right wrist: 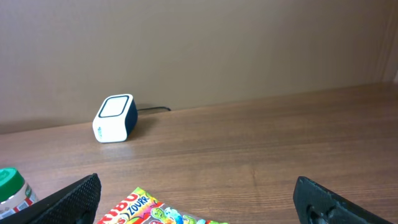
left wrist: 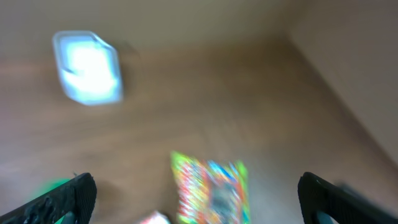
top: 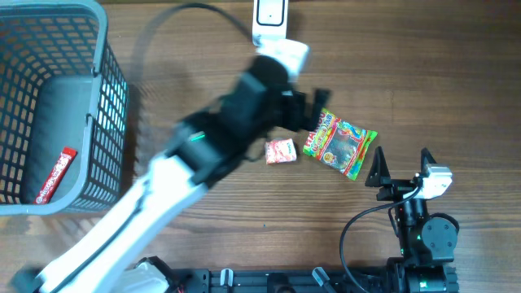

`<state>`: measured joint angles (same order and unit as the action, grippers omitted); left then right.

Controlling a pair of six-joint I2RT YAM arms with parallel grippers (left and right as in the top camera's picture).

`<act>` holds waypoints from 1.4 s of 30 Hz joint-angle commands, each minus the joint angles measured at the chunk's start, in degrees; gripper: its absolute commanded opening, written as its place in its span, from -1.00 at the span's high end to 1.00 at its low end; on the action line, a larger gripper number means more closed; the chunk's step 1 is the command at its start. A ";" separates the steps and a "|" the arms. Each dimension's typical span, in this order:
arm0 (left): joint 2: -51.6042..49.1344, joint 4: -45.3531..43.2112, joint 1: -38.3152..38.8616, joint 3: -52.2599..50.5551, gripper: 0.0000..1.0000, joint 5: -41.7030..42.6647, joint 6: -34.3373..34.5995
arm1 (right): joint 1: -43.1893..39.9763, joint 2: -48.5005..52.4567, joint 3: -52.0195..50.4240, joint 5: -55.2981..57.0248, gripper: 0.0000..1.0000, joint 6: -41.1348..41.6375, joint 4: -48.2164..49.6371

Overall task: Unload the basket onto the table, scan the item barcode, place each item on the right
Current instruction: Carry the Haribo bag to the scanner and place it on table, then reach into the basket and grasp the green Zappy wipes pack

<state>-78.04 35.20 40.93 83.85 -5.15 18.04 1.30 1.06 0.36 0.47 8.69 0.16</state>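
The gummy bag (top: 340, 145) lay flat on the bench (top: 440, 65), directly under and just ahead of the left tool (top: 316, 110), whose tips hung over the bag's near end. Its long axis ran away from that tool on a slant toward the right tool (top: 401, 164), which sat just beside the bag's far corner. So both tools were close. I judged the left 1 the better placed, since it was already above the bag, while the right sat low beside it.

Through the left wrist camera the picture was smeared, but I could see the 2 fingers (left wrist: 74, 198) spread wide with nothing between them and the bag below, slightly to 1 side of centre. The right tool also stood wide and empty. The scanner (top: 270, 20) stood farther off, beyond the left tool, well apart from the bag.

The bag looked like a thin, glossy, bright pouch of green, red and yellow. I could not find a barcode on the upper face. A small pink packet (top: 281, 151) lay just beside it, under the left arm.
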 commanded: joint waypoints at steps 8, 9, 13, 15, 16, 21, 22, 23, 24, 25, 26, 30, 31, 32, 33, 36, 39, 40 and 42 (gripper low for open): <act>22.16 7.61 -44.37 0.26 -1.00 -9.64 7.26 | -0.20 -0.26 -0.07 0.35 -0.99 -0.79 0.22; 21.92 8.76 -48.74 0.26 -1.00 -8.96 9.88 | -0.20 -0.26 -0.07 0.35 -1.00 -0.81 0.22; 15.21 14.69 -67.76 0.26 -1.00 6.23 17.79 | -0.20 -0.26 -0.07 0.35 -0.99 -0.81 0.22; 10.49 16.96 -72.22 0.26 -1.00 12.52 20.13 | -0.20 -0.26 -0.07 0.35 -0.99 -0.81 0.22; 7.65 18.21 -73.70 0.26 -1.00 14.80 21.27 | -0.20 -0.26 -0.07 0.35 -0.99 -0.81 0.22; -9.01 22.75 -75.56 0.26 -1.00 17.31 28.96 | -0.20 -0.26 -0.07 0.35 -0.99 -0.81 0.22; -11.58 22.64 -75.43 0.24 -1.00 18.75 29.09 | -0.20 -0.26 -0.07 0.35 -0.99 -0.79 0.22; -14.71 22.23 -75.19 0.24 -1.00 20.31 29.64 | -0.20 -0.26 -0.07 0.35 -0.99 -0.79 0.22; -17.20 21.84 -75.08 0.24 -1.00 21.38 30.40 | -0.20 -0.26 -0.07 0.35 -1.00 -0.81 0.22; -19.54 21.18 -74.90 0.20 -1.00 22.40 30.47 | -0.20 -0.26 -0.07 0.35 -0.99 -0.79 0.22; -21.73 20.31 -74.82 0.17 -1.00 23.65 30.45 | -0.20 -0.26 -0.07 0.35 -1.00 -0.81 0.22; -29.46 18.12 -74.73 0.15 -1.00 26.36 30.45 | -0.20 -0.26 -0.07 0.35 -1.00 -0.79 0.22; -30.73 17.84 -74.66 0.15 -1.00 26.34 30.42 | -0.20 -0.26 -0.07 0.35 -0.99 -0.79 0.22; -31.93 17.38 -74.51 0.09 -1.00 26.21 30.42 | -0.20 -0.26 -0.07 0.35 -0.99 -0.79 0.22; -32.89 16.57 -74.27 -0.13 -1.00 26.18 30.40 | -0.20 -0.26 -0.07 0.35 -0.99 -0.81 0.22; -35.28 13.09 -73.11 -1.40 -1.00 26.16 30.40 | -0.20 -0.26 -0.07 0.35 -1.00 -0.81 0.22; -36.04 9.27 -71.76 -3.08 -1.00 26.14 30.42 | -0.20 -0.26 -0.07 0.35 -1.00 -0.81 0.22; -36.11 8.31 -71.25 -3.52 -1.00 26.14 30.42 | -0.20 -0.26 -0.07 0.35 -1.00 -0.79 0.22; -36.15 5.49 -69.96 -4.81 -1.00 26.12 30.45 | -0.20 -0.26 -0.07 0.35 -1.00 -0.81 0.22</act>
<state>-113.38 43.29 -31.00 81.03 19.88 47.92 1.30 1.06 0.34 0.47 8.69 0.16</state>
